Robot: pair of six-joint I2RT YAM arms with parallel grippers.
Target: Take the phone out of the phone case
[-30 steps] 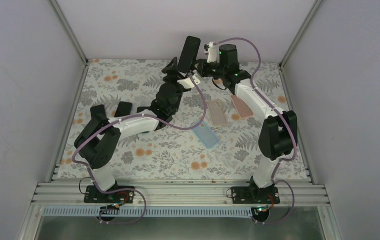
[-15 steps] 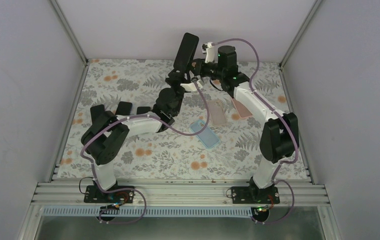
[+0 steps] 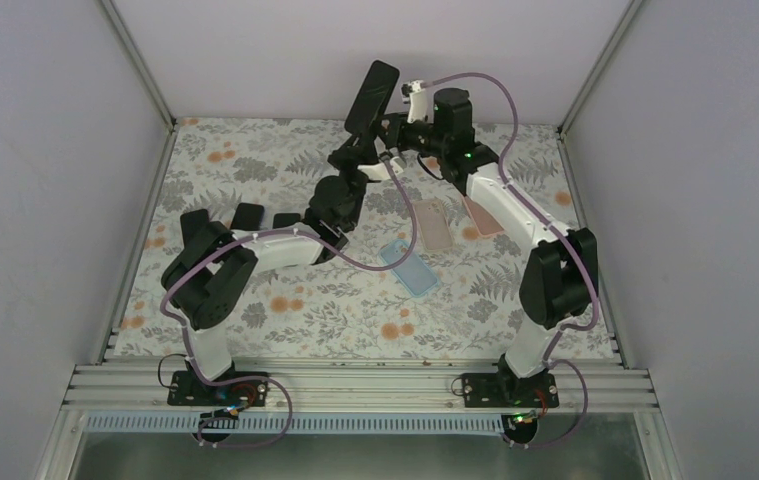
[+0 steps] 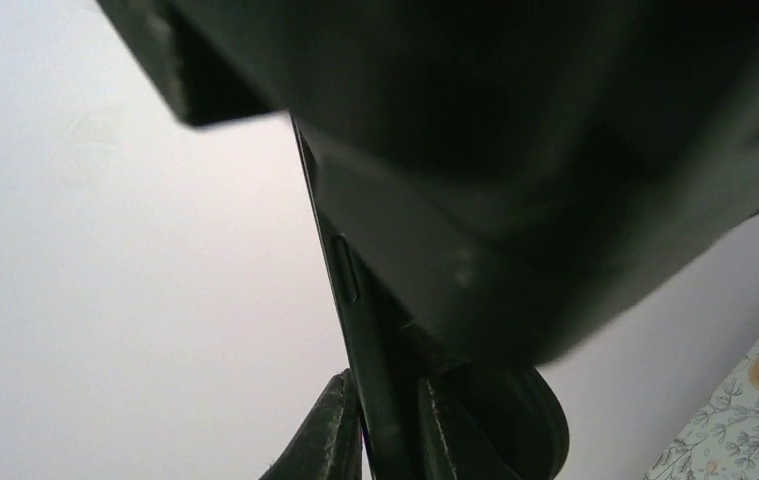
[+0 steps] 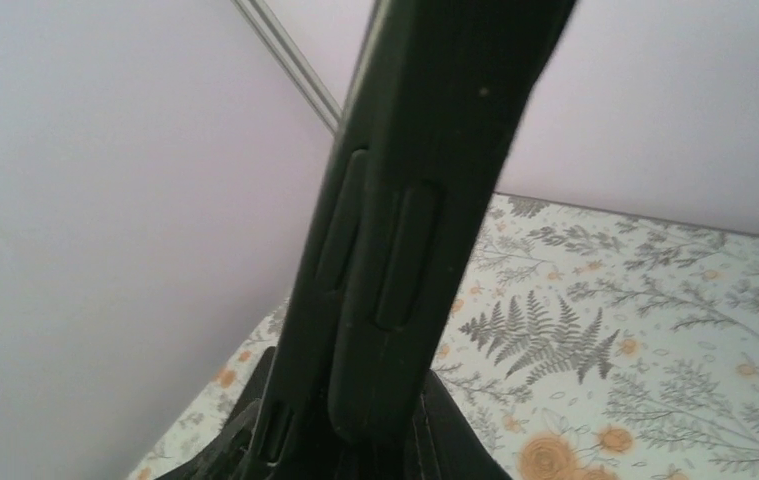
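Above floral table point(image 3: 255, 170): black cased phone point(image 3: 371, 95) upright (slightly tilted).

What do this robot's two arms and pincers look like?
Both the left arm and right arm have white tubular links between chunky black joints. A translucent mauve cable loops along each. The left gripper and right gripper are black with two fingers. Small green lights glow on the right arm.
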